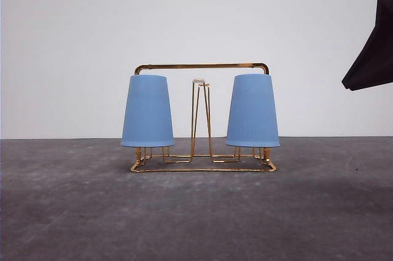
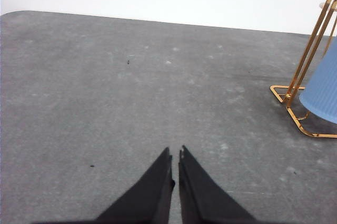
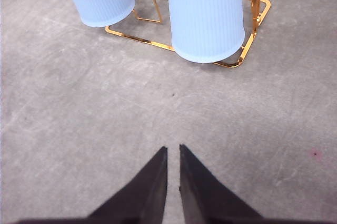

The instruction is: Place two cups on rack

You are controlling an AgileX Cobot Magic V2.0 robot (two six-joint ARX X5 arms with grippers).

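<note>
A grey, mottled table (image 1: 73,212) carries the scene, running back to a white wall. The gold wire rack (image 1: 202,166) stands directly on it around the middle, its flat base loop resting on the surface. Small dark specks dot the grey top, and a faint pinkish spot (image 3: 316,154) marks it near the right side.

You are not looking at any readable text, label, brand, number or sign here: the two cups (image 1: 147,111) (image 1: 253,110), the rack (image 1: 201,66) and the bench (image 1: 196,212) are all showing plain, unmarked surfaces.
</note>
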